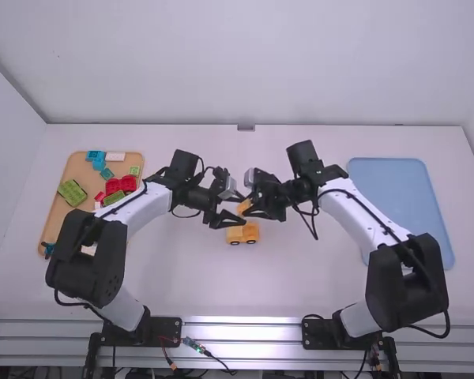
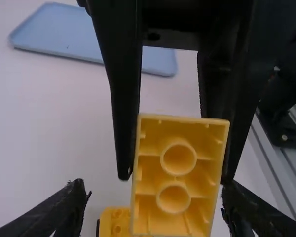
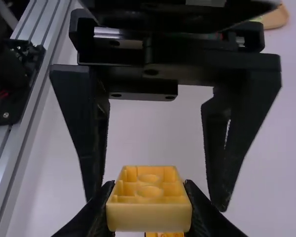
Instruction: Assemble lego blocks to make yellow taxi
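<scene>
BLOCK [image 2: 176, 180] HELD NEAR THE TAXI [image 1: 251, 230]

The right gripper [image 1: 250, 208] was closed on the yellow block, one finger against each side. The block was raised off the table [image 1: 300, 272], with its hollow face toward the left gripper [image 1: 241, 211]. The left gripper was wide, its two fingers standing on either side of the block with a gap at each.

The partly built taxi stood on its wheels on the table, near the block but apart from it. Both grippers were well above the taxi. In each wrist view, the block obstructed part of the taxi.

Surroundings: the brown tray [image 1: 54, 213] lay beyond the left arm, with red blocks [image 1: 128, 183], green blocks [image 1: 72, 193], blue blocks [image 1: 95, 158] and a pale pink block [image 1: 115, 156]. The left arm crossed in front of the tray's near side. The blue tray [image 1: 395, 189] lay on the right, partly behind the right arm.
</scene>
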Available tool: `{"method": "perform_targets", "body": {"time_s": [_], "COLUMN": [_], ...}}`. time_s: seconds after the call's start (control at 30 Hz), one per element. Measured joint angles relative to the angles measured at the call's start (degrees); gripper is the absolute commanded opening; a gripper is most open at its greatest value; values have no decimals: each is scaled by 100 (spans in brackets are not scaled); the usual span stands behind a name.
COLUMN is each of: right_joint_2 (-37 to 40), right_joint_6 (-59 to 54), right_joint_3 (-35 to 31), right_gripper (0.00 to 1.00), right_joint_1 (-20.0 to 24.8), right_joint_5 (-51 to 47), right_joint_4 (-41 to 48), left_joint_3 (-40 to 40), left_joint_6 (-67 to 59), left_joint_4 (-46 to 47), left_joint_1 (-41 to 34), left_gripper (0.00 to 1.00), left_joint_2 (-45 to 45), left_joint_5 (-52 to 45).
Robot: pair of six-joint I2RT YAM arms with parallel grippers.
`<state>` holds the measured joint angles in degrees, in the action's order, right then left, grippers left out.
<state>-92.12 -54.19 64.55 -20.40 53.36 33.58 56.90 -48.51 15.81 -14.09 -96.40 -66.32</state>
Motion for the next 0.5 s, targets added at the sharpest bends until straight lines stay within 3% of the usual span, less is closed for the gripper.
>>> {"method": "perform_targets", "body": {"time_s": [0.17, 0.33, 0.5], "right_joint_2": [0, 0, 0], "right_joint_6": [-2, -2, -4], "right_joint_3": [-2, -2, 0], "right_gripper": [6, 6, 6], "right_joint_1": [4, 4, 7], "right_joint_5": [2, 0, -70], "right_joint_4": [2, 0, -37], "left_joint_3": [-2, -2, -2], "left_joint_6": [46, 66, 63], "left_joint_4": [-2, -17, -11], "left_joint_1": [0, 0, -2], "left_gripper": [64, 47, 37], "left_joint_2": [2, 0, 0], "left_joint_5": [85, 83, 59]}}
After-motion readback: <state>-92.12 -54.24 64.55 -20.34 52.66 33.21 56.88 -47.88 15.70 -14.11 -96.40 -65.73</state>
